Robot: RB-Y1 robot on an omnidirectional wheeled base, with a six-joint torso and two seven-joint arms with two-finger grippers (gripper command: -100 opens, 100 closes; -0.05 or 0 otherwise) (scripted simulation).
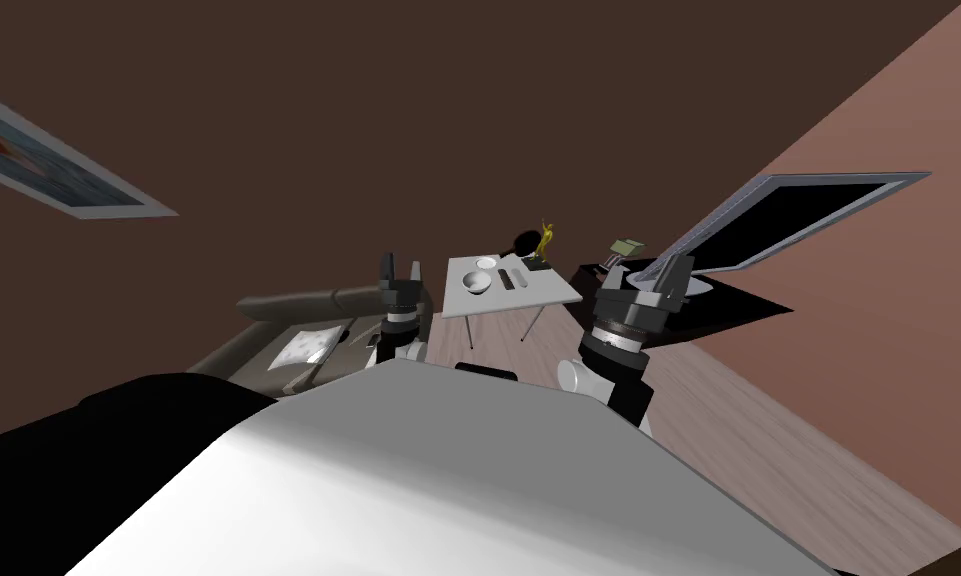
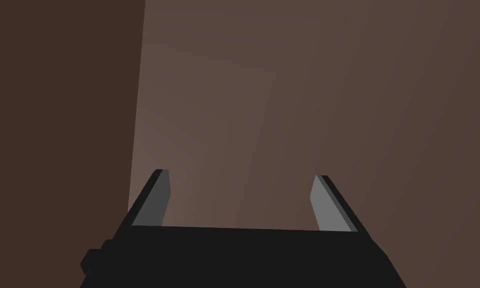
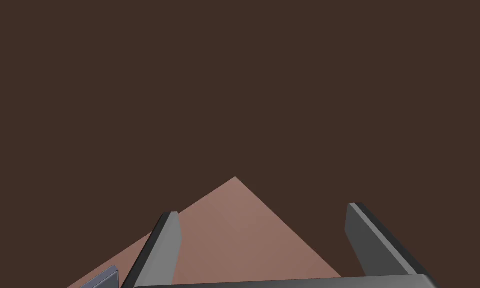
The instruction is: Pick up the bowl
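The bowl (image 1: 476,283) is white and round and stands on the near left part of a small white table (image 1: 543,295) some way ahead of me. My left gripper (image 1: 401,268) is raised left of the table and well short of the bowl; its fingers (image 2: 156,200) stand wide apart with nothing between them. My right gripper (image 1: 671,272) is raised to the right of the table, also open and empty, with its fingers (image 3: 166,245) pointing upward.
On the table also lie a small white dish (image 1: 486,263), a dark bar, a light grey bar and a gold figurine (image 1: 544,240). A grey sofa (image 1: 288,305) with a pillow (image 1: 306,347) stands to the left. A flat screen (image 1: 808,215) on a dark stand (image 1: 738,300) is at the right.
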